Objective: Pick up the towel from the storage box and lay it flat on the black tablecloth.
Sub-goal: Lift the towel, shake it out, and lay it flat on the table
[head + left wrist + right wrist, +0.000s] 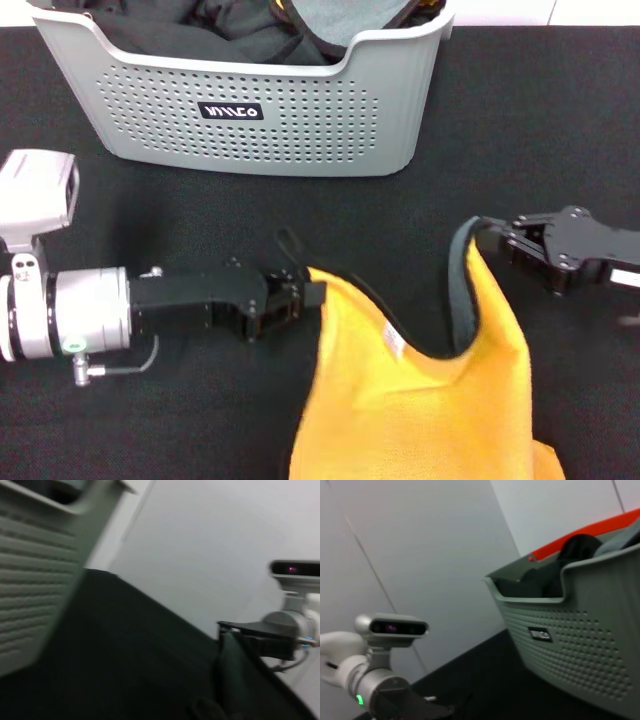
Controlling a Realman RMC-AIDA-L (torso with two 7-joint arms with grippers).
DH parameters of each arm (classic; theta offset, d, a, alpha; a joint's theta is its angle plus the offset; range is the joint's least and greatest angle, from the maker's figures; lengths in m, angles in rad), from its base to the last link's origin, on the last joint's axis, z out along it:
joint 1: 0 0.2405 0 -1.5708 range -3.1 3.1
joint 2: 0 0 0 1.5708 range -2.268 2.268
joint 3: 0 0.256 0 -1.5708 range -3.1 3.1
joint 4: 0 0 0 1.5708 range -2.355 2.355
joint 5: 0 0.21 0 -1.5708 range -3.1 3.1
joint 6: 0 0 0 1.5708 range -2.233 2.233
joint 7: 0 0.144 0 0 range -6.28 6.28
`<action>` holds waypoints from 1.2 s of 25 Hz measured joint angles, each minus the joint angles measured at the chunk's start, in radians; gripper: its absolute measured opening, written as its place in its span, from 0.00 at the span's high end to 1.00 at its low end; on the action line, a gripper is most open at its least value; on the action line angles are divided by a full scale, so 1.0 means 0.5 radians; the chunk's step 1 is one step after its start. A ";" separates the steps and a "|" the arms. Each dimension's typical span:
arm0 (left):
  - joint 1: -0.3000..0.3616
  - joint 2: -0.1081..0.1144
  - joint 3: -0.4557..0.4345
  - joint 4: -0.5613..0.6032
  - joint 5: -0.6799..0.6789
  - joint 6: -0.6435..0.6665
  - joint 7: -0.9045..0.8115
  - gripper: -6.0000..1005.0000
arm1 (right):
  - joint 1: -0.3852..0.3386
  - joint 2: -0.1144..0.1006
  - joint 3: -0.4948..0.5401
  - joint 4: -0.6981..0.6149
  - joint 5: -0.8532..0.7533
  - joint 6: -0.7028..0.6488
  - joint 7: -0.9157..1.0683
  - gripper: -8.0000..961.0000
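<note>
Bright yellow-orange fleecy towel (420, 400) with black edging: lower centre of head view, hanging between both grippers over the matte black tablecloth (560, 130) | left gripper (312, 291): clamped on its left corner | right gripper (492, 236): pinching its right corner | light grey perforated plastic storage box (300, 120): top centre, holding dark fabrics

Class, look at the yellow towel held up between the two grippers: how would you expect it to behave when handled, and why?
Probably floppy: the towel sags in a deep curve between the left gripper and the right gripper. Likely light, since pinches at two corners hold it. Its fleecy surface should grip rather than slip.
</note>
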 joint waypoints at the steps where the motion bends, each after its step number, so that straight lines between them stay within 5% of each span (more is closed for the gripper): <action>1: 0.003 0.002 -0.024 0.002 0.000 -0.037 -0.001 0.98 | 0.021 0.000 -0.024 0.028 0.033 0.051 -0.039 0.90; 19: 0.048 0.036 -0.184 0.010 0.010 -0.469 -0.061 0.98 | 0.190 0.000 -0.262 0.052 0.172 0.497 -0.173 0.90; 30: 0.234 0.033 -0.258 0.223 -0.024 -0.481 -0.068 0.98 | 0.197 0.000 -0.353 0.026 0.225 0.585 -0.160 0.89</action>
